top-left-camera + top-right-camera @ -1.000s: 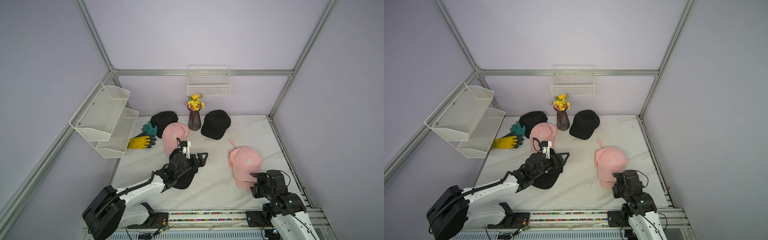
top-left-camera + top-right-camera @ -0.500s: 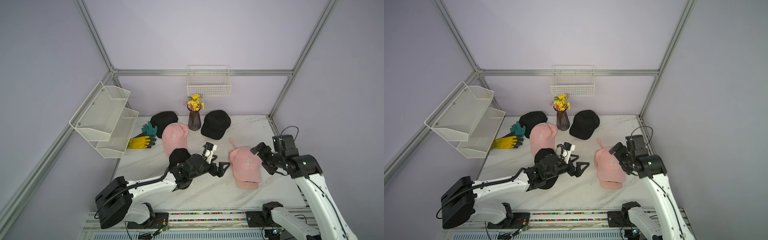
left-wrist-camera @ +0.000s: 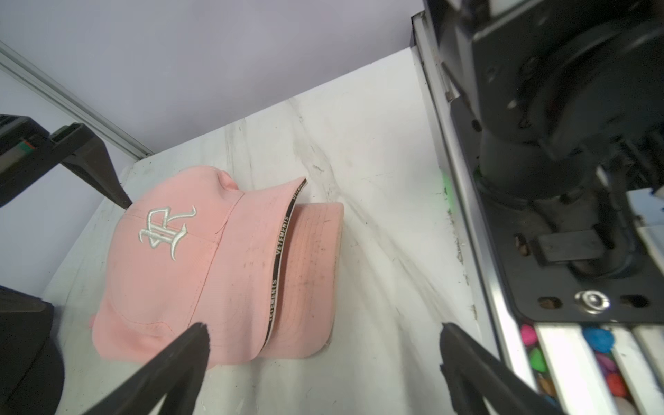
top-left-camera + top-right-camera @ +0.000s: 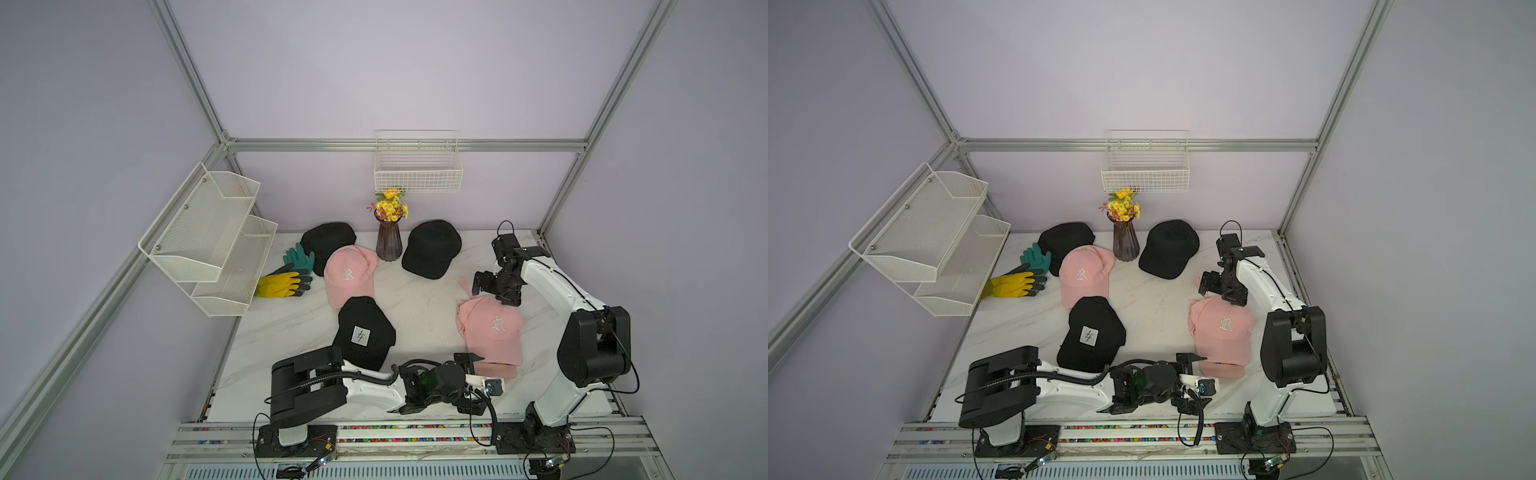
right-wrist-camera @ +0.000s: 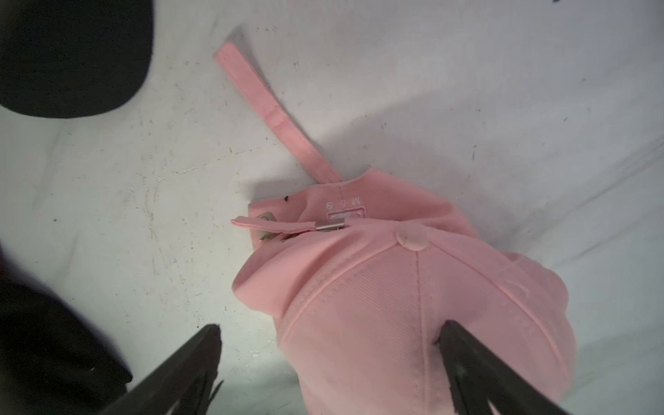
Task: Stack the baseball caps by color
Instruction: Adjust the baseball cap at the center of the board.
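Note:
Two pink caps lie stacked (image 4: 492,332) (image 4: 1223,332) at the table's right, their two brims offset in the left wrist view (image 3: 215,258). My left gripper (image 4: 478,384) (image 4: 1196,382) (image 3: 323,328) stands open, low at the brims' front edge, holding nothing. The open right gripper (image 4: 492,295) (image 4: 1221,293) (image 5: 328,328) straddles the back of the top cap's crown (image 5: 413,298), whose strap (image 5: 273,111) trails on the table. A third pink cap (image 4: 349,274) lies by the vase. A black cap with a white patch (image 4: 363,332) sits mid-table; two plain black caps (image 4: 328,241) (image 4: 432,249) lie at the back.
A dark vase of yellow flowers (image 4: 388,245) stands between the back caps. Teal gloves (image 4: 299,259) and yellow gloves (image 4: 278,284) lie at the left. A tiered mesh shelf (image 4: 208,232) juts from the left wall; a wire basket (image 4: 417,170) hangs at the back.
The left arm swung right, off the black patch cap, to the front of the pink stack. The right arm rose and reached over to the stack's back, and its jaws widened.

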Robot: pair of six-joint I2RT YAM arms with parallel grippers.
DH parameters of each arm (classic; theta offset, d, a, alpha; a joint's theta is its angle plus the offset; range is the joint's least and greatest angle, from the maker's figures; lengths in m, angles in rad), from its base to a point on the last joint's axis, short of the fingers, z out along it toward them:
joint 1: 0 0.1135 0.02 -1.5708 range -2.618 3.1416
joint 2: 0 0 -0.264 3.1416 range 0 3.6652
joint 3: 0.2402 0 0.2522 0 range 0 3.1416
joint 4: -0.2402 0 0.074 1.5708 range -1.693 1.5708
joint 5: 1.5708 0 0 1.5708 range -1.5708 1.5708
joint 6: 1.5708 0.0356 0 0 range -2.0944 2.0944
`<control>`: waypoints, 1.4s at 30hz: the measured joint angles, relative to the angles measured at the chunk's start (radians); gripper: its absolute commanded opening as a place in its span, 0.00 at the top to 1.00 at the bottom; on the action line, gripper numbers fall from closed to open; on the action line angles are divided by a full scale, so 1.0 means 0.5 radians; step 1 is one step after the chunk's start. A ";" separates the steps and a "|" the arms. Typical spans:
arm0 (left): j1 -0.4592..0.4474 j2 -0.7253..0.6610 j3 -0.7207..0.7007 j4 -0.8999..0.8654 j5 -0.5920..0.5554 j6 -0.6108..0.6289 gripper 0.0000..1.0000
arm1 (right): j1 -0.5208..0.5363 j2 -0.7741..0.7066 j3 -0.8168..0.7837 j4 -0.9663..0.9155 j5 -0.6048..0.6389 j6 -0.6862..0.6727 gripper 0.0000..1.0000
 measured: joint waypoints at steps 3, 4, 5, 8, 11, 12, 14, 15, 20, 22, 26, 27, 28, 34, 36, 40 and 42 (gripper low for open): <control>-0.011 0.144 0.032 0.167 -0.103 0.113 0.00 | -0.009 -0.006 -0.103 0.051 -0.021 0.011 0.03; -0.014 0.198 0.065 0.210 -0.140 0.140 0.00 | -0.010 -0.019 -0.144 0.076 -0.022 0.017 0.03; -0.014 0.254 0.104 0.262 -0.179 0.173 0.00 | -0.010 -0.043 -0.188 0.101 -0.026 0.023 0.03; -0.017 0.367 0.176 0.391 -0.265 0.231 0.00 | -0.010 -0.127 -0.288 0.132 -0.048 0.039 0.03; -0.017 0.435 0.232 0.459 -0.303 0.269 0.10 | -0.010 -0.190 -0.335 0.151 -0.080 0.056 0.03; -0.017 0.455 0.248 0.474 -0.312 0.274 0.14 | -0.010 -0.200 -0.343 0.158 -0.089 0.060 0.03; -0.023 0.494 0.272 0.509 -0.329 0.275 0.22 | -0.010 -0.223 -0.356 0.180 -0.114 0.069 0.03; -0.025 0.512 0.280 0.522 -0.336 0.273 0.25 | -0.010 -0.229 -0.359 0.190 -0.126 0.073 0.03; -0.025 0.553 0.287 0.546 -0.357 0.270 0.37 | -0.011 -0.237 -0.365 0.211 -0.176 0.090 0.03; -0.025 0.554 0.287 0.546 -0.362 0.264 0.44 | -0.011 -0.248 -0.392 0.231 -0.175 0.105 0.03; -0.021 0.554 0.287 0.549 -0.382 0.241 0.47 | -0.011 -0.324 -0.523 0.273 -0.185 0.159 0.03; -0.018 0.554 0.287 0.549 -0.388 0.232 0.47 | -0.011 -0.346 -0.552 0.278 -0.198 0.175 0.03; -0.014 0.554 0.287 0.550 -0.393 0.218 0.47 | -0.011 -0.360 -0.573 0.280 -0.208 0.188 0.03; -0.002 0.557 0.287 0.553 -0.393 0.192 0.51 | -0.009 -0.464 -0.651 0.335 -0.207 0.241 0.03; -0.001 0.558 0.287 0.554 -0.389 0.164 0.51 | -0.009 -0.465 -0.667 0.375 -0.188 0.250 0.03; 0.012 0.558 0.285 0.559 -0.381 0.109 0.44 | -0.008 -0.356 -0.537 0.320 -0.105 0.246 0.03; 0.025 0.558 0.276 0.578 -0.388 0.076 0.36 | -0.008 -0.323 -0.417 0.291 -0.063 0.244 0.03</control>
